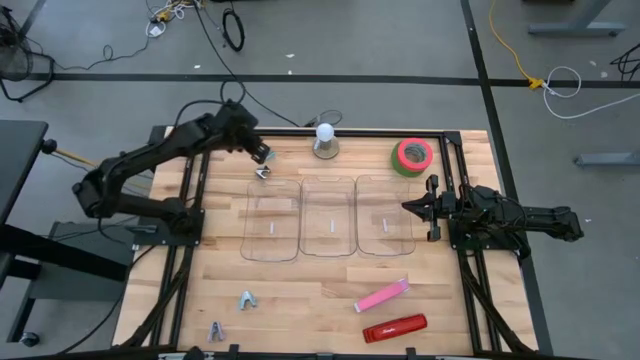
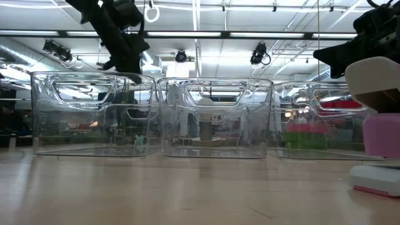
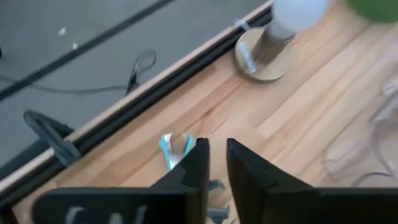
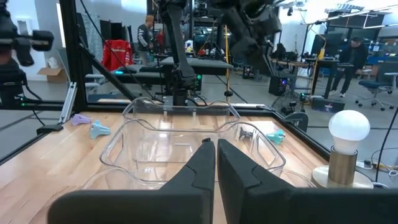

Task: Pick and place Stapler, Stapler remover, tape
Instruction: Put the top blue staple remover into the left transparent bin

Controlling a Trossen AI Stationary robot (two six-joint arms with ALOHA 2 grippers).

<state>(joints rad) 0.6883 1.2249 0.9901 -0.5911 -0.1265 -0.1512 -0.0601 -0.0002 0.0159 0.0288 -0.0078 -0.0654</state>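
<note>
On the far side of the table, beside the leftmost clear bin (image 1: 272, 218), the left gripper (image 1: 262, 155) hovered over a stapler remover (image 1: 263, 173), fingers slightly apart, gripping nothing. The right gripper (image 1: 411, 207) waited shut at the right edge. All three bins looked empty. The tape (image 1: 412, 156), the red stapler (image 1: 394, 329) and three more removers (image 1: 246, 299) lay outside, so nearly everything remained.

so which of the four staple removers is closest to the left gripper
The staple remover at the table's far edge, just beyond the left bin, right under the left gripper. Another lies beside it; the other two lie along the near edge.
</note>
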